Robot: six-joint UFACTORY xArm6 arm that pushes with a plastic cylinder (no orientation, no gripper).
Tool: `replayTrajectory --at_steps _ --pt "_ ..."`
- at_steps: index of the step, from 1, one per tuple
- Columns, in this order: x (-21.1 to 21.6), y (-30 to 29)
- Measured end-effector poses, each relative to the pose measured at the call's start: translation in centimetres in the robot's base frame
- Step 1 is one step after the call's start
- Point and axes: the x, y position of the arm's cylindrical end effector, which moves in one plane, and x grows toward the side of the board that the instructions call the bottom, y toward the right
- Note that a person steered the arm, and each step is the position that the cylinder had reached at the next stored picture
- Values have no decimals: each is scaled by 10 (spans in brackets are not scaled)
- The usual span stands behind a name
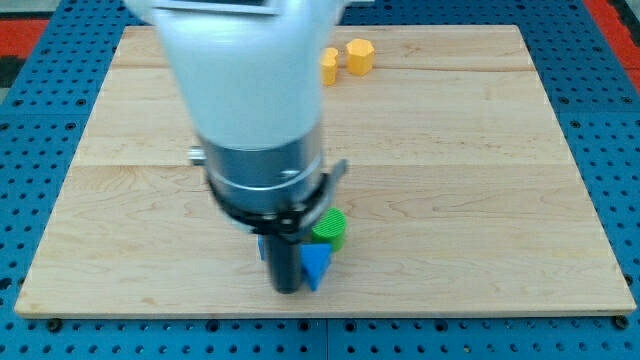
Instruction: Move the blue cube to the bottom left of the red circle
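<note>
My arm's white and grey body fills the view's middle. My tip [287, 290] rests on the board near the view's bottom. A sliver of a blue block [262, 246], perhaps the blue cube, shows just left of the rod, mostly hidden behind it. A blue triangular block [316, 266] touches the rod's right side. A green round block [331, 228] sits just above and to the right of it. No red circle shows; the arm hides much of the board.
A yellow hexagonal block [360, 56] and another yellow block [329, 66], partly hidden by the arm, lie near the view's top edge of the wooden board [480, 180]. A blue pegboard surrounds the board.
</note>
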Motion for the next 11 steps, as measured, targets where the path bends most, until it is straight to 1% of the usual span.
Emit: replayTrajectory --at_steps 1,2,3,4,5,6,7,8,9,10,11 --pt "0 36" --pt "5 22" --pt "12 -17" --pt "6 -30" --pt "-10 -41" --pt "-23 -39" --pt "-7 -36" --pt "-7 -27" --pt "-7 14" --pt "-26 11" --pt "-46 -27"
